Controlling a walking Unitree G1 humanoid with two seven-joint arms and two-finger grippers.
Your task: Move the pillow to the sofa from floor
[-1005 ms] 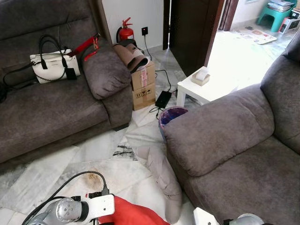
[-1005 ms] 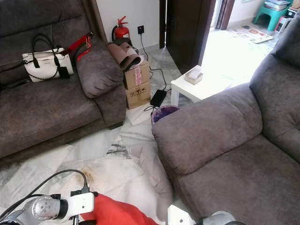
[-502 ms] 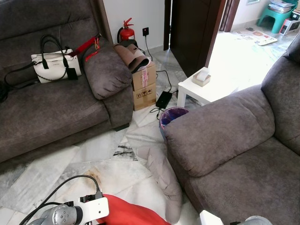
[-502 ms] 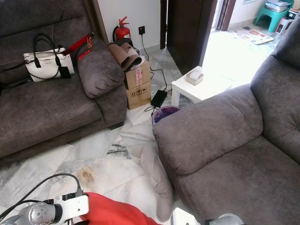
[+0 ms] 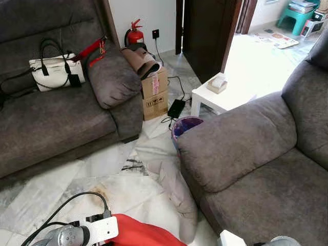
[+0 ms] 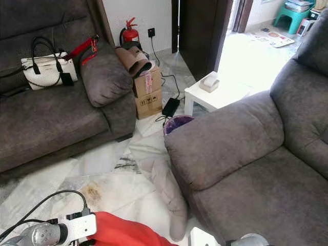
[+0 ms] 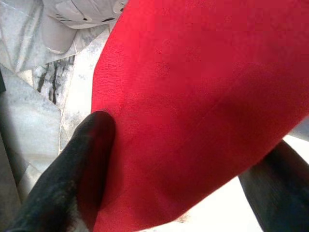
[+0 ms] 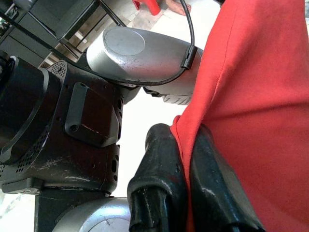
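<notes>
The red pillow (image 5: 138, 234) hangs low in front of the robot, between both arms. The left gripper (image 7: 183, 183) straddles it, one black finger (image 7: 79, 159) on each side, but it is wide open, not clamped on the pillow. The right gripper (image 8: 188, 169) is pinched tight on a thin edge or seam of the same pillow, its two fingers nearly together with red cloth between them. The grey sofa on the right (image 5: 256, 169) lies ahead and to the robot's right, its seat cushion nearest the right arm; the other grey sofa (image 5: 56, 123) sits farther off to the left. The carry probably needs to swing rightward and lift over the armrest (image 5: 230, 143).
</notes>
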